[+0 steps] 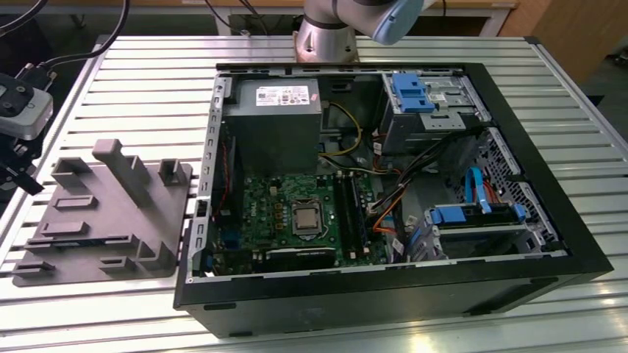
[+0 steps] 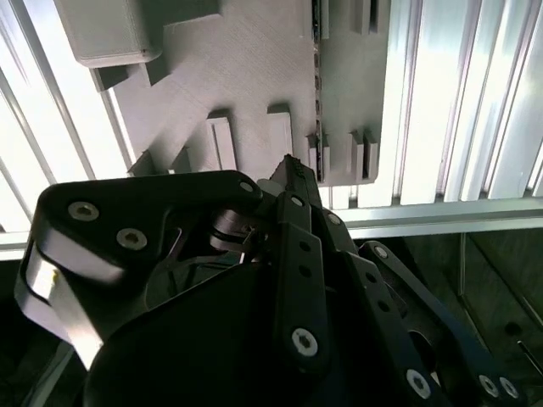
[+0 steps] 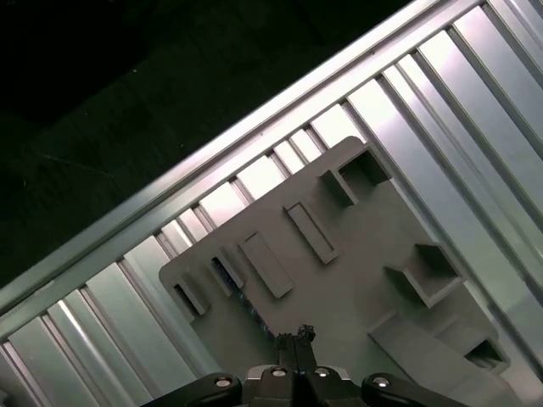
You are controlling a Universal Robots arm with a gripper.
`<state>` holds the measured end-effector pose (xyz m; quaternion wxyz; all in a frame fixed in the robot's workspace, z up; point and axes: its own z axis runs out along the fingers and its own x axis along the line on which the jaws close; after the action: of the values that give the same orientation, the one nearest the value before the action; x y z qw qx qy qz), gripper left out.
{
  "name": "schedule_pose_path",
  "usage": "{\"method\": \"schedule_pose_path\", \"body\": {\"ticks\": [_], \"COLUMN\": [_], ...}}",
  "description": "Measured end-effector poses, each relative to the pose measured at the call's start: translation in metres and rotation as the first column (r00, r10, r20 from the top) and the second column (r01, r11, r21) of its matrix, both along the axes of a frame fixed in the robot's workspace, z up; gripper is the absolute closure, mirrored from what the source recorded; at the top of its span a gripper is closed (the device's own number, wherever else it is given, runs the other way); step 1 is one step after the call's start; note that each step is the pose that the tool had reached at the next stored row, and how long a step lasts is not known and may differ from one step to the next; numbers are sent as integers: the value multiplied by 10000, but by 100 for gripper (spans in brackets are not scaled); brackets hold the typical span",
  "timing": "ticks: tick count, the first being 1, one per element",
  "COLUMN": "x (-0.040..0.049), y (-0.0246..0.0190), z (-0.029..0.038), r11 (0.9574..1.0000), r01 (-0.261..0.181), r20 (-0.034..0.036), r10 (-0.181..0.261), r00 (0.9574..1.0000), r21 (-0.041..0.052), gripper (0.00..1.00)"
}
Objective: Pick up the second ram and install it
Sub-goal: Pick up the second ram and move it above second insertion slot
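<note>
The second ram is a thin dark-blue stick standing on edge in a slot of the grey holder tray. In the second wrist view the ram runs as a narrow dark strip along the tray. My gripper hovers above the tray's near edge, a little short of the stick, with its fingertips pressed together and nothing between them. In the exterior view the gripper hangs at the far left, beside the tray.
An open computer case lies on the ribbed aluminium table, at the exterior view's right of the tray. Inside are the motherboard with long black slots, a power supply, cables and blue drive brackets.
</note>
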<state>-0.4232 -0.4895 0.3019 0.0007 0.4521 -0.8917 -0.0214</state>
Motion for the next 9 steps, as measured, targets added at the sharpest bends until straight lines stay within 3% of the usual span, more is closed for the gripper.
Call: {"method": "schedule_pose_path", "body": {"ticks": [9], "x": [-1], "y": [-1], "z": [-16], "r11": [9994], "r01": [-358], "r20": [-2], "r10": [358], "r00": [9994], "r21": [-31], "gripper": [89]}}
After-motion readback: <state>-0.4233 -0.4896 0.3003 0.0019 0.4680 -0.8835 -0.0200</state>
